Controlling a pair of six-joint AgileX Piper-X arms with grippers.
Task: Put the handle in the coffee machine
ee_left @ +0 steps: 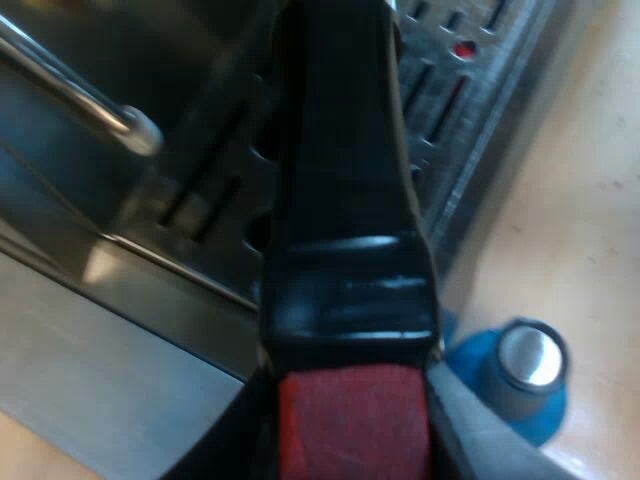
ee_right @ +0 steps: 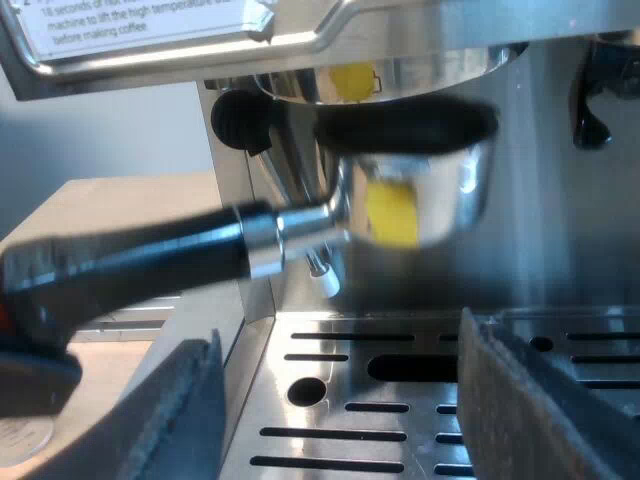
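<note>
Holder (ee_right: 415,185): a shiny metal cup with a dark rim, a yellow sticker on its wall and a steel collar where it joins a long black handle (ee_right: 150,260). The handle is glossy black along its length and finishes in a red end (ee_left: 352,420). In the right wrist view the cup sits right under the brew head at the front of the espresso machine (ee_right: 560,230), above the slotted drip tray (ee_right: 400,400); whether it already touches the head I cannot tell. The handle runs out sideways from the cup, dipping slightly toward its far end.

The left jaws are closed on the handle at the red end, one finger on each side. The right jaws stand wide over the drip tray with nothing between them, below the cup and apart from it.

A blue tamper (ee_left: 520,370) with a silver top stands on the pale worktop (ee_left: 580,200) just beside the tray's edge. The steam wand (ee_left: 80,95) slants across the machine's steel front.
</note>
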